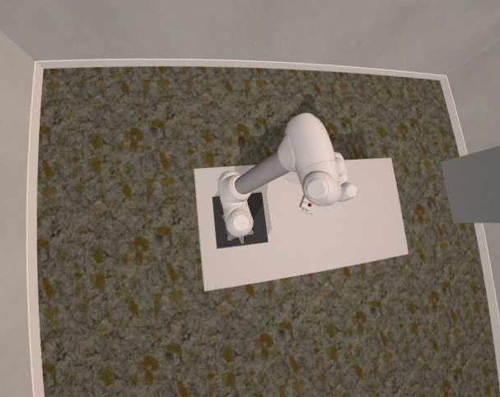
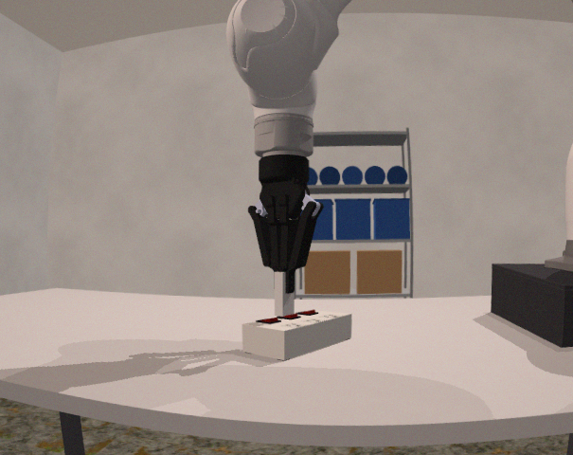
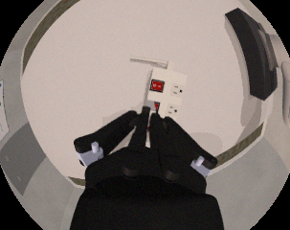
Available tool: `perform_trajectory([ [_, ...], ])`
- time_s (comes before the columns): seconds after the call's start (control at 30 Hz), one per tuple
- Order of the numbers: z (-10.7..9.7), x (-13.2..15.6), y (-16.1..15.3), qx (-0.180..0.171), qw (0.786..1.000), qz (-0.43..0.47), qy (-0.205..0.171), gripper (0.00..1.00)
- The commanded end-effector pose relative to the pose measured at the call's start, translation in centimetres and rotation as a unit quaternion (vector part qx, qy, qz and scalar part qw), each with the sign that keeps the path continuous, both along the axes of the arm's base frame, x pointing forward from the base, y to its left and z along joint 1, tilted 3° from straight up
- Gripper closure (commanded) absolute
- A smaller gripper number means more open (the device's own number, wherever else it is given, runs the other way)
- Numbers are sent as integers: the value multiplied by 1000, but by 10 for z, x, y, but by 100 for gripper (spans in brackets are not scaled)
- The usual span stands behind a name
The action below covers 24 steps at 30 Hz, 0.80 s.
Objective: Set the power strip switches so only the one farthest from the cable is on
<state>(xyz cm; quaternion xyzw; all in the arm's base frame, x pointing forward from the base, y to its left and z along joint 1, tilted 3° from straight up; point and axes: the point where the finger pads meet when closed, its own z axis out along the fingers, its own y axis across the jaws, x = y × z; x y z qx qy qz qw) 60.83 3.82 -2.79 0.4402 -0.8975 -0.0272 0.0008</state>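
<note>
A white power strip lies flat and right way up on the table. Three red rocker switches sit in a row on its top: the near one, the middle one and the far one. One red switch shows just beyond the fingertips in the wrist view. My gripper is shut and empty. It points straight down with its tips on the middle switch. In the top view the arm hides the gripper and most of the strip.
The robot's black base block stands on the table to the right of the strip. A shelf rack with blue and brown boxes stands far behind the table. A short pale line lies beyond the strip's far end.
</note>
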Motion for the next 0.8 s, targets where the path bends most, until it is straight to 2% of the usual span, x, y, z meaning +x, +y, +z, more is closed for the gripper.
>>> perform_trajectory([
  [0.0,0,0,0,0,1000,0,0,100],
  [0.77,2,0,0,0,1000,0,0,100],
])
